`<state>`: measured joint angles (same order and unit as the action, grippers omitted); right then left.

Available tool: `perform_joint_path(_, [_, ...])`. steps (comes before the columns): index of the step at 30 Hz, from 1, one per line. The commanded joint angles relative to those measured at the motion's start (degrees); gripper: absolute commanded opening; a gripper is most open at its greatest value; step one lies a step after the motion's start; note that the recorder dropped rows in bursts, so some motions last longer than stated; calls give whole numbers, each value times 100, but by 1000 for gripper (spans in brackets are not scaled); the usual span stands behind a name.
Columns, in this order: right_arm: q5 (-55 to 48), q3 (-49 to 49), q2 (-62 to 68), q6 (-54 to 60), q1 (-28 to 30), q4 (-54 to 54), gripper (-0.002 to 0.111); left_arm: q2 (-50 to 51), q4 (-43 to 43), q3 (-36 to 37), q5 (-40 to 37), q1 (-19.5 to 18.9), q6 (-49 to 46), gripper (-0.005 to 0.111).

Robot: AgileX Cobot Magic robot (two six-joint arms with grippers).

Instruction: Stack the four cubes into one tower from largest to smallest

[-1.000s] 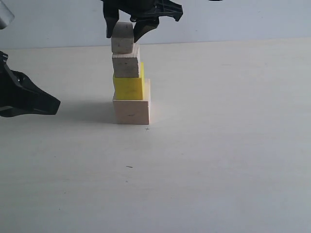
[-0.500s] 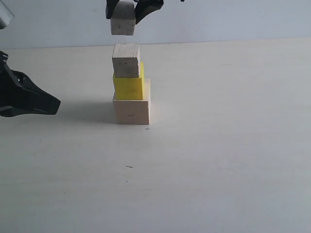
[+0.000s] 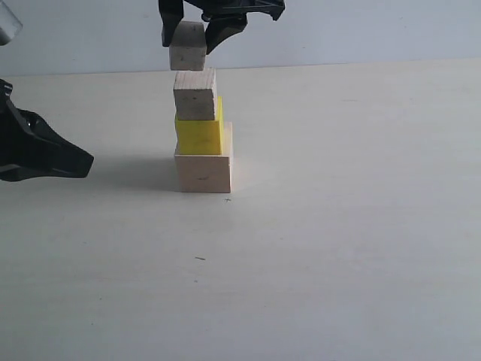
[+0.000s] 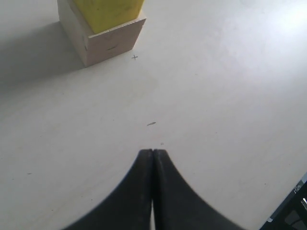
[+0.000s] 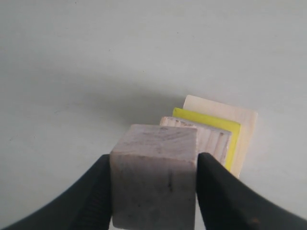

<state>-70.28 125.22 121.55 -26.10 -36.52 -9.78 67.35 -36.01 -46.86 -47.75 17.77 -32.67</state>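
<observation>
**Small cube held over the three-cube stack**

The right gripper (image 3: pixel 192 39) reaches down from the top of the exterior view. Its jaws are partly open and clamped on the small cube (image 3: pixel 188 47), one black finger against each of two opposite side faces. The cube fills the gap between the fingers, and its lower half sticks out below the fingertips.

The cube is directly above the medium cube (image 3: pixel 195 94), shifted a little towards the left arm's side. Its underside meets the medium cube's top edge in the exterior view. Whether the two touch or are a hair apart cannot be told.

Below come the yellow cube (image 3: pixel 198 135) and the large cube (image 3: pixel 203 171), which sits on the pale table (image 3: pixel 338 226). The tower's long axis runs straight up. The held cube is upright, with one flat face square to the exterior camera; as a cube it has no long axis of its own.

The right wrist view looks down past the gripped cube. It shows the three lower tops stepped outward beyond it.

The left gripper (image 4: pixel 152 154) is high over the table's left, well apart from the stack. Its wrist view shows the jaws pressed together and empty. That view also catches only the large and yellow cubes, with a tiny cross mark (image 4: pixel 135 57) on the table just beside the large one.
</observation>
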Motion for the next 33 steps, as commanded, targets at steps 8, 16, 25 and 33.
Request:
perform_joint_path(8, [32,13,55,40,16,-21,0,-42,-59,14,-36,3,-22,0])
perform_joint_path(16, [32,13,105,40,16,-9,0,-42,-59,14,-36,3,-22,0])
perform_joint_path(25, [32,13,152,40,16,-34,0,-42,-59,14,-47,3,-22,0])
perform_joint_path(33, [32,13,-111,134,16,172,0,-42,-59,14,-47,3,-33,0])
